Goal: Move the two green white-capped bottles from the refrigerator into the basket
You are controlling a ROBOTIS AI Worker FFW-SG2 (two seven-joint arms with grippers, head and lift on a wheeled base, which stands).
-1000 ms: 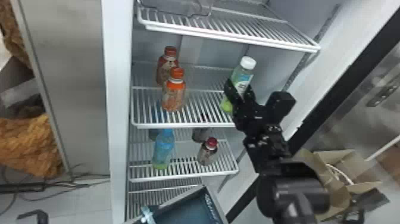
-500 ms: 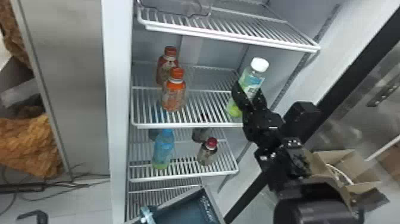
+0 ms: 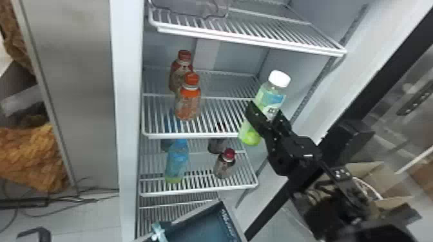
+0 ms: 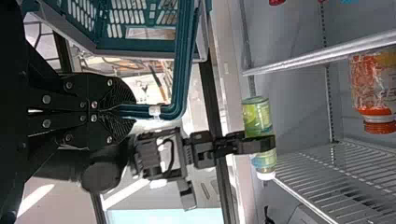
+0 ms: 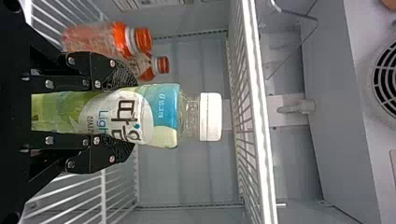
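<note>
The label [image 5: 159, 133] of the green white-capped bottle [image 5: 60, 112], at right, bears large dark characters, smaller blue lettering and white print on a blue band. Pale lettering on the near basket [image 3: 229, 222] is too small to make out.

The left gripper [image 4: 134, 110] has its two black fingers closed on the teal handle [image 4: 180, 79], and a small white clip [image 4: 155, 110] is on this handle, just beside the fingertips. The handle belongs to the teal basket [image 4: 135, 45], which has slotted walls and a grey outer rim. Farther off, the right gripper [image 3: 265, 111] holds the green white-capped bottle [image 4: 256, 114] around its middle; one black finger crosses over it. Behind this bottle is the inside of the refrigerator [image 4: 289, 102], with a white wire shelf [image 4: 336, 175]. An orange-capped bottle [image 4: 371, 84] is near the view's edge, well apart from the green one. One small red thing [image 4: 277, 2] is too much cut off to be named.
</note>
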